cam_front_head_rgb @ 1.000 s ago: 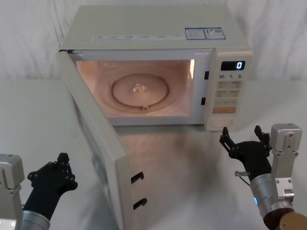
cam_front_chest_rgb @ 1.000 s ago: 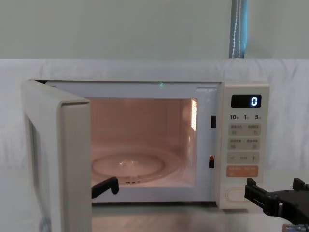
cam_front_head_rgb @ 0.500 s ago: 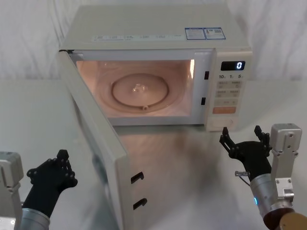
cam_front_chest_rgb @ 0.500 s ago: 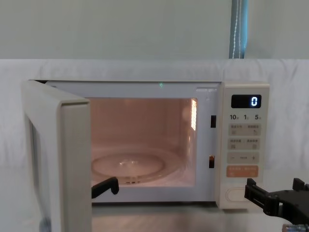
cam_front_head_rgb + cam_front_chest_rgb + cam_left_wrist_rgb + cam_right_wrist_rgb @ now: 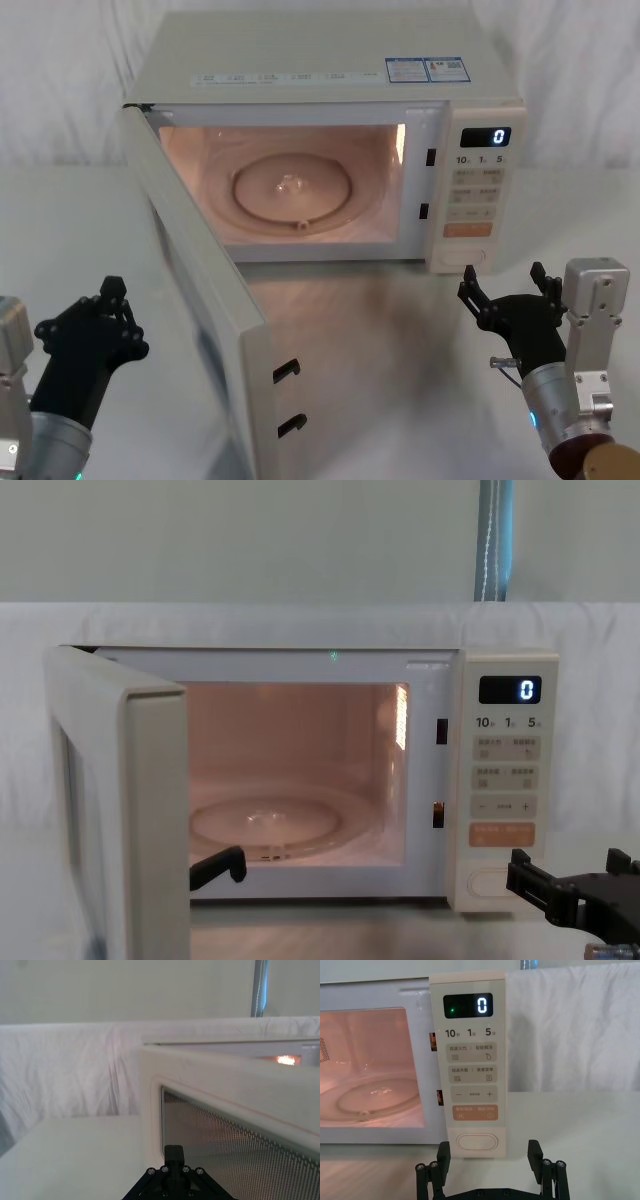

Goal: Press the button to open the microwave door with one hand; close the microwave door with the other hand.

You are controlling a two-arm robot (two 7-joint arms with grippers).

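Standing wide open on the surface (image 5: pixel 80 230), microwave door (image 5: pixel 200 300) swung out leftward, cavity lit. Right pincer (image 5: pixel 508 290) spread, just before the button (image 5: pixel 477 1141), apart from it. Left pincer (image 5: pixel 95 325) left of the door's outer face; finger state unclear.

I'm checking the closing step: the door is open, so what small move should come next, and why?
Probably bring the left gripper rightward onto the outer face of the microwave door. The door stands wide open, the gripper is beside it without touching, and the right gripper waits below the button.
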